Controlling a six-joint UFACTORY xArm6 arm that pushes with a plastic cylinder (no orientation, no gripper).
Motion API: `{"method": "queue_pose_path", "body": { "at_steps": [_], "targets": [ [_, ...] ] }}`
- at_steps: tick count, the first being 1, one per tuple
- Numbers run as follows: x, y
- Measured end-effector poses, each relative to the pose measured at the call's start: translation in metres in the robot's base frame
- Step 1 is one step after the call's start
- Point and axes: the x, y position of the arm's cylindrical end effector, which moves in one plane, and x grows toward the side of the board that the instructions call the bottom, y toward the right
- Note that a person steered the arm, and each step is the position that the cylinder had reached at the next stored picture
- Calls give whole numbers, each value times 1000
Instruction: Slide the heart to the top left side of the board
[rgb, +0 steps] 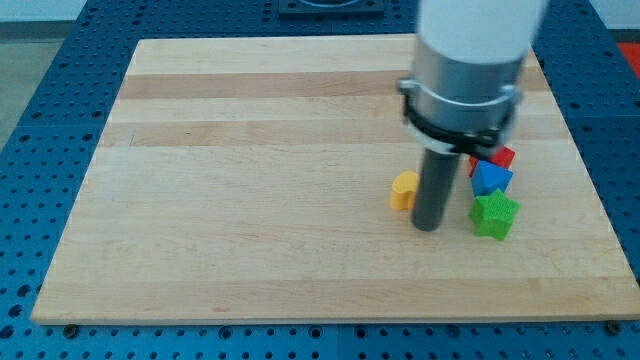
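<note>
In the camera view, you see my tip (428, 226) on the wooden surface (250, 200), just right of the yellow heart (404, 189), placed to shove it leftward. No fingers exist here. Red (503, 156), blue (490, 178) and green (494, 214) blocks cluster further right.
</note>
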Motion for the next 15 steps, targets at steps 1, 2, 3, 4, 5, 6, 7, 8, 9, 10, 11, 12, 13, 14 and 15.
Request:
{"method": "queue_pose_path", "body": {
  "at_steps": [1, 2, 3, 4, 5, 6, 7, 8, 9, 10, 11, 12, 13, 14, 15],
  "targets": [
    [-10, 8],
    [-40, -59],
    [-97, -84],
    [-131, -86],
    [-165, -92],
    [-216, -132],
    [-222, -108],
    [-224, -86],
    [-228, -69],
    [-256, -103],
    [-263, -188],
    [-260, -248],
    [-229, -251],
    [-227, -303],
    [-249, -311]
  ]
}}
